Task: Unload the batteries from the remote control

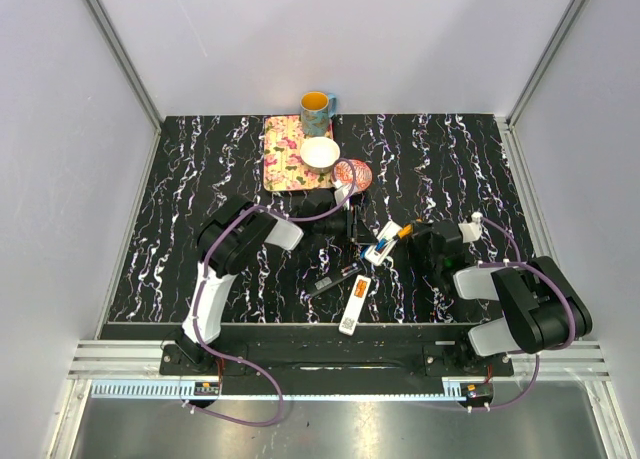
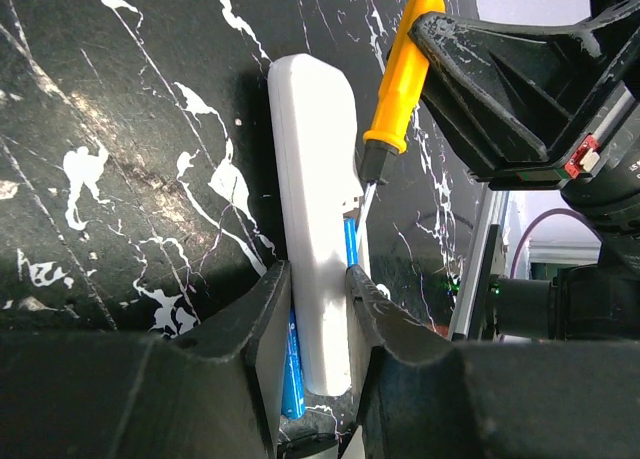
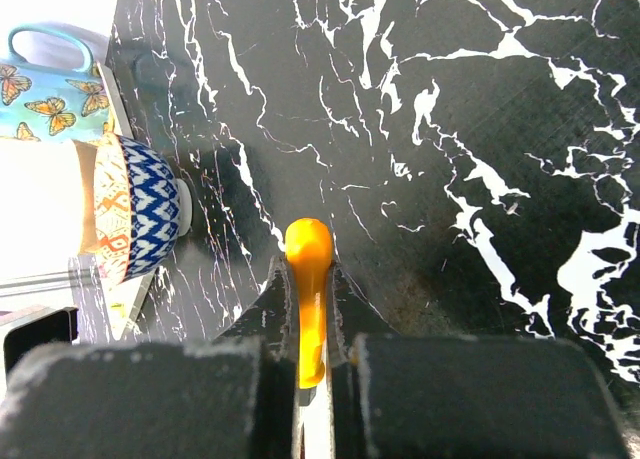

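Note:
The white remote (image 2: 310,149) lies mid-table (image 1: 384,245). My left gripper (image 2: 318,274) is shut on its near end, one finger on each long side; it also shows in the top view (image 1: 352,229). A blue battery (image 2: 349,247) shows in the remote's open side. Another blue strip (image 2: 291,374) shows by the left finger. Orange cells are visible in the white oblong piece near the front edge. My right gripper (image 3: 308,274) (image 1: 415,237) is shut on the orange-handled screwdriver (image 3: 308,244) (image 2: 403,74). The screwdriver's tip (image 2: 362,201) touches the remote at the blue battery.
A white oblong piece (image 1: 354,304) and a black oblong item (image 1: 335,279) lie near the front edge. At the back are a floral mat (image 1: 285,144), a bowl (image 1: 320,154) (image 3: 140,219), a butterfly mug (image 1: 316,105) (image 3: 45,89) and a reddish clear object (image 1: 352,172).

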Controlling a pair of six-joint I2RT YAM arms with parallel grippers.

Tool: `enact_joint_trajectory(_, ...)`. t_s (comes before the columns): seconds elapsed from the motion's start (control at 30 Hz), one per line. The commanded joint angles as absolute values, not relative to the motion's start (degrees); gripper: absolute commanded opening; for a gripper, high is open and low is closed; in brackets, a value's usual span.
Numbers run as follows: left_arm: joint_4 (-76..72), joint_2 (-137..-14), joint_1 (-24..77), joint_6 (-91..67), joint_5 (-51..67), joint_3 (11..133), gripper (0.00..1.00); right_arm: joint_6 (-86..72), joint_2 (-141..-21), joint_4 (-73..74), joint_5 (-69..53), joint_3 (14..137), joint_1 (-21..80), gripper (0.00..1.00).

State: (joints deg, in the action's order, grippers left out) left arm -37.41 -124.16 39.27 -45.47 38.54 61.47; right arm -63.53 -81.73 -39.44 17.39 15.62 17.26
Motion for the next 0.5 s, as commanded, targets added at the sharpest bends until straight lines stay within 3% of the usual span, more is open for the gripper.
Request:
enact_joint_trajectory(0.0, -42.01, -125.15, 40.43, -47.11, 41.92, 60.82, 0.09, -64.51, -82.35, -39.64, 17.49, 14.85, 16.0, 0.0)
enact_joint_trajectory(0.23, -35.77, -125.6, 41.04, -43.5, 39.2, 61.88, 0.0, -63.02, -83.05, -40.17, 15.65, 16.26, 15.73, 0.0)
enact_joint_trajectory(0.4, -35.25, -125.68, 41.04, -43.16, 39.02, 62.05, 0.0, -62.14, -84.37, -41.83, 14.68, 17.14, 15.73, 0.0)
enact_joint_trajectory(0.47, -35.42, -125.16, 40.78, -43.15, 39.2, 61.79, 0.06, -62.49, -85.16, -42.45, 14.68, 17.23, 15.73, 0.0)
